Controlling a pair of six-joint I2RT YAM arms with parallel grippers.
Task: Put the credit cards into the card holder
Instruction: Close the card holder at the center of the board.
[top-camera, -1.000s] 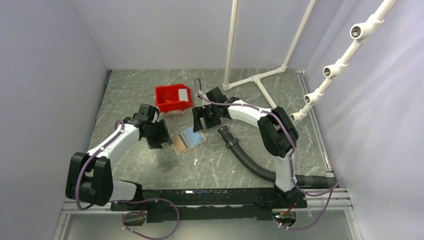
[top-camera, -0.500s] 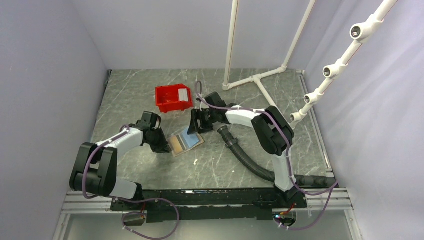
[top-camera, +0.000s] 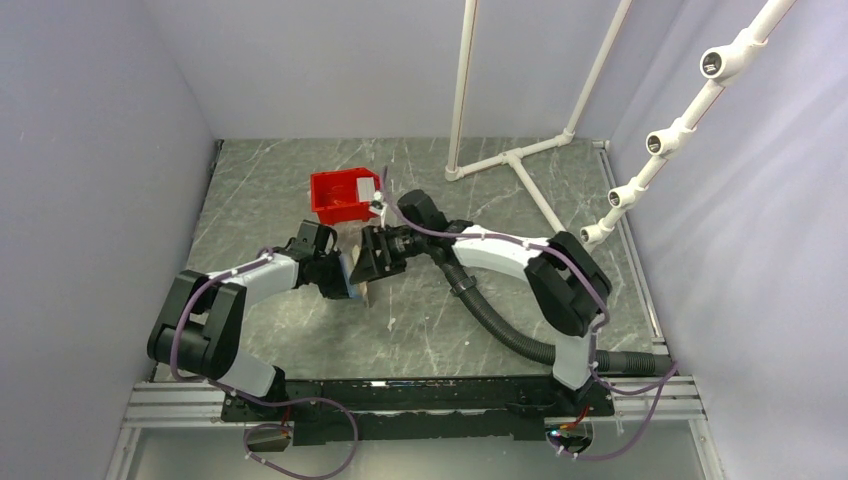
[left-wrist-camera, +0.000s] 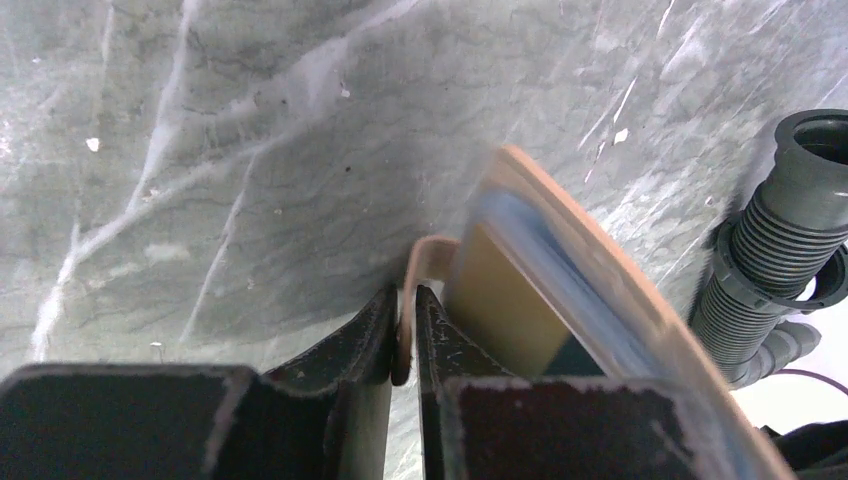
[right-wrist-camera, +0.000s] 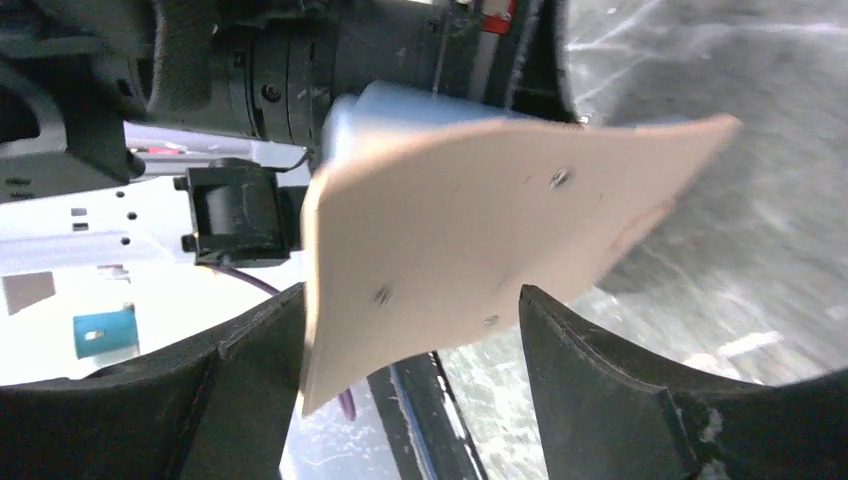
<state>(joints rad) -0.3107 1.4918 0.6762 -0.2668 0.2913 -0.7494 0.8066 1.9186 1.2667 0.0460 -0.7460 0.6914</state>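
A: Entry one, the claws?
B: The left gripper: black, wedge-shaped jaws pinched shut on a thin tan flap of the card holder, the flap edge-on between them. The right gripper: matt black jaws spread wide with the holder's back panel between them, its left edge near the left jaw, its right side reaching well past the right jaw. Pressing or only beside, I cannot tell.
A: The holder itself?
B: A flat tan sleeve, smooth, with rounded corners, slightly bowed, a few small dots on its back. It is tilted up on edge between the two claws, just in front of the red bin.
A: Contents?
B: Two credit cards, thin and flat: a pale blue card and a gold-brown card, layered inside, with a blue corner showing past the tan edge.
A: Surface and room?
B: The table: grey-green, marbled, with white veins and a few pale specks. The bin is open red plastic with a pale grey rectangle at its right end. A black ribbed hose curves across the right side. A white pipe frame stands at the back. The walls are plain and pale lilac.
A: Arm poses?
B: The left arm, white-sleeved, stretches low and inward. The right arm bends over the hose. Their wrists face each other near the table's middle.
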